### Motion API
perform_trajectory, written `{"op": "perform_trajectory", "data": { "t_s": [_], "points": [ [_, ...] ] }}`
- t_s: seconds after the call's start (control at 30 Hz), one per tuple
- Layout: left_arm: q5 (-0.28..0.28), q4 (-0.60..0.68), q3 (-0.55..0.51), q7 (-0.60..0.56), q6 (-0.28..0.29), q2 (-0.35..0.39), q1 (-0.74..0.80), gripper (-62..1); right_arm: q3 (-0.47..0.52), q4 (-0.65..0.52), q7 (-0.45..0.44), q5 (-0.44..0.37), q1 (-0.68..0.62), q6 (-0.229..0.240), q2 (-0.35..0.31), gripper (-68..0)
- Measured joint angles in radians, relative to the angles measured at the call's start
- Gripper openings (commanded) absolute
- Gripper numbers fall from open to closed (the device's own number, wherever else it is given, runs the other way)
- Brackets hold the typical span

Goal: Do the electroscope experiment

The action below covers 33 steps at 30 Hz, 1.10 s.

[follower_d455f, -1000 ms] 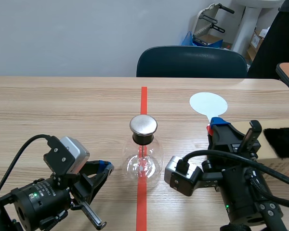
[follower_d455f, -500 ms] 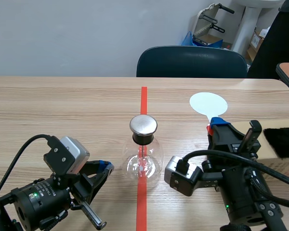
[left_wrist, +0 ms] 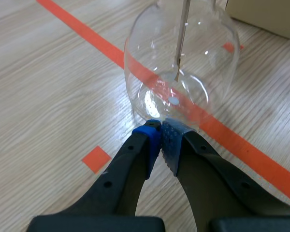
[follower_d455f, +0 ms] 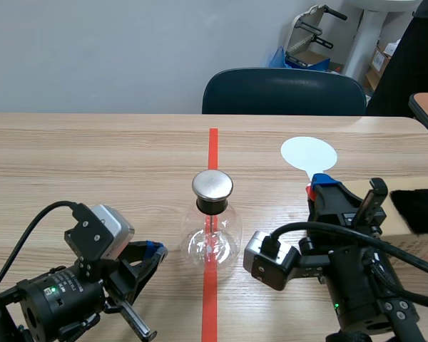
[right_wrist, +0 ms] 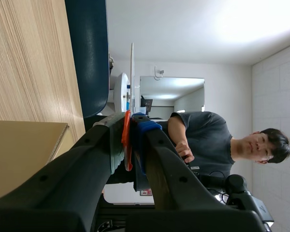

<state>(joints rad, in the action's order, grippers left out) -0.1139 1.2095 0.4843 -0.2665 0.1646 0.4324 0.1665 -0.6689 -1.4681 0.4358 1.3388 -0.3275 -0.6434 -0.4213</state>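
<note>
One: Little is seen to have shifted over the last second. What has been moved?

Two: Only the left arm [follower_d455f: 64, 296]. It has been carried a shade lower. The right arm [follower_d455f: 357, 278] has been left as it was.

One: How is the left gripper set?

Two: The left gripper [left_wrist: 160, 136] is closed on nothing, its blue pads pressed together. It is pointed at the foot of the electroscope [follower_d455f: 212, 228]. Whether the glass is touched cannot be told.

One: And the electroscope itself?

Two: It has not been displaced. It is stood upright on the orange-red tape line [follower_d455f: 212, 146], between the two arms. Its metal cap [follower_d455f: 212, 185] is on top, and the rod [left_wrist: 181, 38] is hung inside the glass.

One: What is carried on the right?

Two: The red handle [right_wrist: 127, 140] of a white disc paddle [follower_d455f: 309, 153] is clamped between the fingers of the right gripper [follower_d455f: 322, 187]. The disc is held out ahead of them, well apart from the cap. A black fur cloth [follower_d455f: 417, 208] is laid on a cardboard box [follower_d455f: 414, 246] beside that arm.

One: What is to be concluded for the task?

Two: No part of the experiment is judged to have been advanced. The disc has yet to be brought to the cap. The small drift on the left is taken for settling rather than a step.
</note>
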Motion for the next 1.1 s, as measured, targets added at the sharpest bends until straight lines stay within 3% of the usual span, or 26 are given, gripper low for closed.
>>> {"op": "perform_trajectory", "data": {
  "t_s": [0.9, 1.1],
  "points": [
    [0.000, 0.000, 0.000, -0.003, 0.000, 0.000, 0.000, -56.5, 0.000, 0.000, -0.001, 0.005, 0.000, 0.000, 0.000, -66.0],
    [0.000, 0.000, 0.000, -0.003, 0.000, 0.000, 0.000, -56.5, 0.000, 0.000, -0.059, 0.015, 0.000, -0.006, 0.000, -66.0]
  ]
}}
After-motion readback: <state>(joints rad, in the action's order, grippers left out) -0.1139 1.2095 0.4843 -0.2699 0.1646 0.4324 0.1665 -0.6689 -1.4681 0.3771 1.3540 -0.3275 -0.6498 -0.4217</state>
